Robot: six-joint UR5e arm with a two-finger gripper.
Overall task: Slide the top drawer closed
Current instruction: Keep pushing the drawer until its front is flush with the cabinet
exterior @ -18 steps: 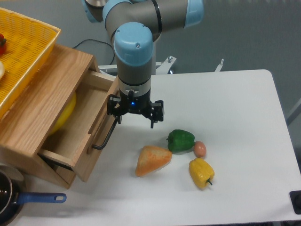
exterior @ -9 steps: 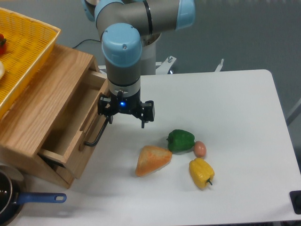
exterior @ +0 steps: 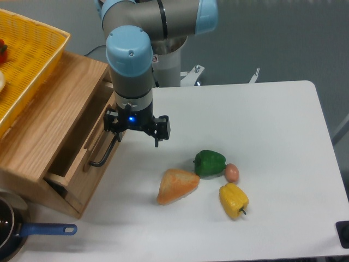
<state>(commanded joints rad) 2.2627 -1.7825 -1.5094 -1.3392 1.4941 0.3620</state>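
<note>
1. Wooden cabinet (exterior: 52, 117) — my landmark; it stands at the left edge of the white table (exterior: 272, 136).
2. Top drawer (exterior: 90, 158) — I see it projecting only a little from the cabinet's front, a narrow strip of its inside visible; its black bar handle (exterior: 103, 154) faces the table.
3. Gripper (exterior: 136, 132) — I read its fingers as spread apart, grasping nothing; one finger sits at the upper end of the handle, though I cannot tell whether it touches.
4. Yellow basket (exterior: 32, 52) — on top of the cabinet.
5. Green pepper (exterior: 209, 162), small reddish egg-shaped item (exterior: 232, 172), yellow pepper (exterior: 233, 200), orange wedge-shaped item (exterior: 177, 185) — clustered on the table, right of the cabinet.
6. Pot with blue handle (exterior: 46, 230) — just below the cabinet.
</note>
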